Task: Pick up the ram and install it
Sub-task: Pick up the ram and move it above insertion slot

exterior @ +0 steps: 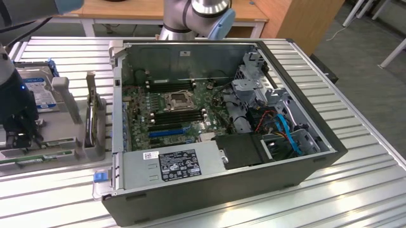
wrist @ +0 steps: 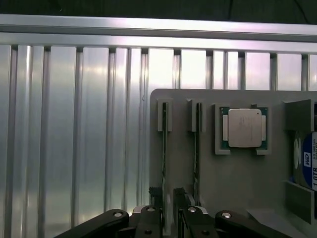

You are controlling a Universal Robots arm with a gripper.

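Two thin ram sticks stand on edge in slots of a grey holder plate (wrist: 237,183). One ram stick (wrist: 164,148) runs down between my fingertips, and the second ram stick (wrist: 197,148) stands just beside it. My gripper (wrist: 167,194) hangs low over the first stick, open, with a dark finger (wrist: 154,194) on each side; contact cannot be made out. In the exterior view the gripper (exterior: 19,138) is at the far left, over the green ram (exterior: 39,159) on the holder (exterior: 63,145). The open computer case (exterior: 222,190) shows the motherboard's long black memory slots (exterior: 178,115).
A processor chip (wrist: 244,127) sits in a pocket of the holder, and a hard drive with a blue-white label (wrist: 308,166) lies beyond it. The same hard drive (exterior: 39,92) sits behind the gripper. The ribbed metal table (wrist: 74,139) lies around the holder. The case's power supply (exterior: 171,166) and blue cables (exterior: 285,130) crowd its near side.
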